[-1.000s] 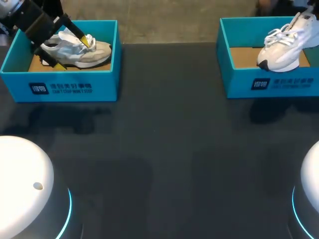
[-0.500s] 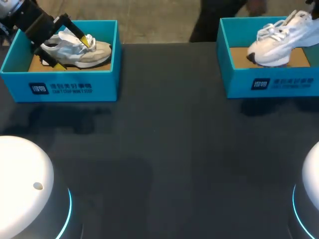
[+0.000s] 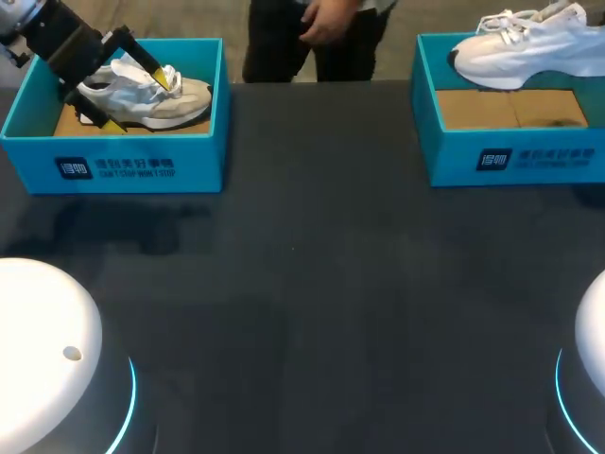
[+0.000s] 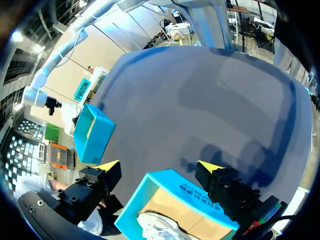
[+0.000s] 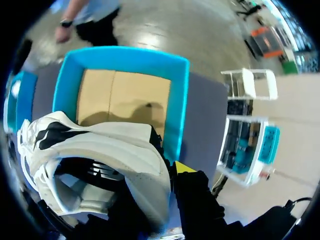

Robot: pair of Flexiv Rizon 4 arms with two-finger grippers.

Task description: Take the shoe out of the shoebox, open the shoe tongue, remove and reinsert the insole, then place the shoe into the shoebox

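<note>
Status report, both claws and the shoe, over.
Left claw open, astride grey shoe in left shoebox. Right claw shut on white shoe, held above right shoebox. Nothing seen in its way.

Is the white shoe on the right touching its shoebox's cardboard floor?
Apart. Head view: the white shoe hangs above the shoebox, whose whole cardboard floor lies bare.

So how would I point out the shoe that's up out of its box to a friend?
Look across the dark table to the blue shoebox at its far right corner. Above that box's back wall hangs a white shoe. Unlike the greyer shoe lying inside the left shoebox, it is in the air and its box's cardboard floor is bare.
</note>
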